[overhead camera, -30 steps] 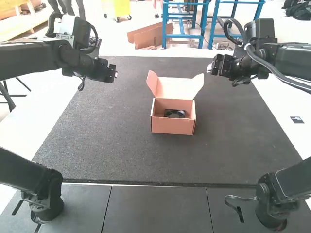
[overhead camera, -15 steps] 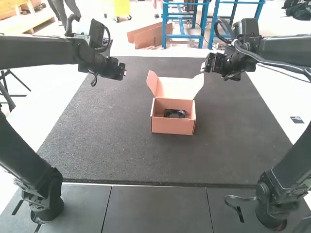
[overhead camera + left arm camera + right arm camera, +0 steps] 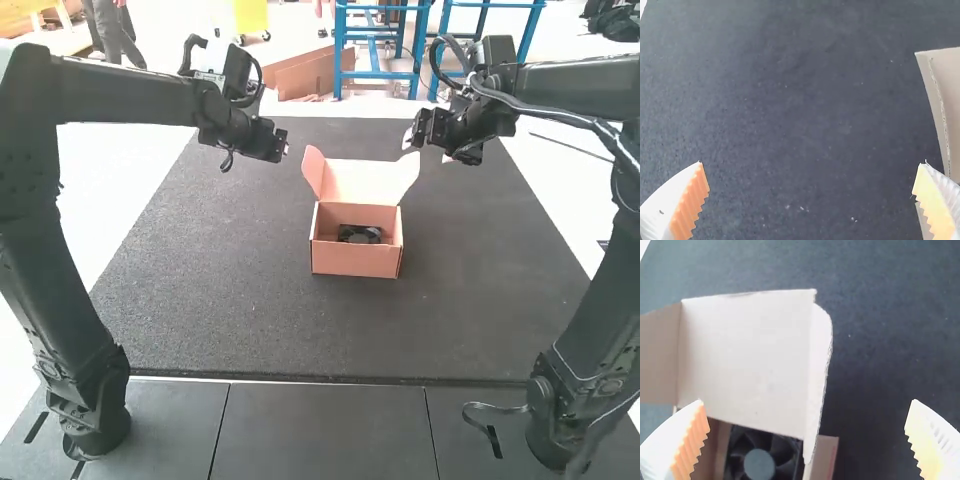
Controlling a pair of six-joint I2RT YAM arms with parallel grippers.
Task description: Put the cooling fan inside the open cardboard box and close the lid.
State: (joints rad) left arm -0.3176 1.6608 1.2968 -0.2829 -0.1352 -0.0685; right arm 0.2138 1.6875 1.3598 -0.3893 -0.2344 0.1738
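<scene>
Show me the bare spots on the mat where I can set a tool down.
Bare mat lies left of the cardboard box, right of it, and in the wide strip between it and the mat's near edge. Crowded: behind the box, where the raised lid stands between the left pincer and right pincer, both open.

1. The cardboard box (image 3: pixel 357 250) is matt brown paperboard with smooth faces; its lid (image 3: pixel 747 360) has a fuzzy raw edge.
2. The cooling fan (image 3: pixel 760 460) looks like black plastic, faintly glossy.
3. The mat (image 3: pixel 200 260) is black, matt and grainy.
4. The left gripper (image 3: pixel 810 205) has white plastic-looking fingers (image 3: pixel 660 220) with matt orange toothed pads (image 3: pixel 690 200).
</scene>
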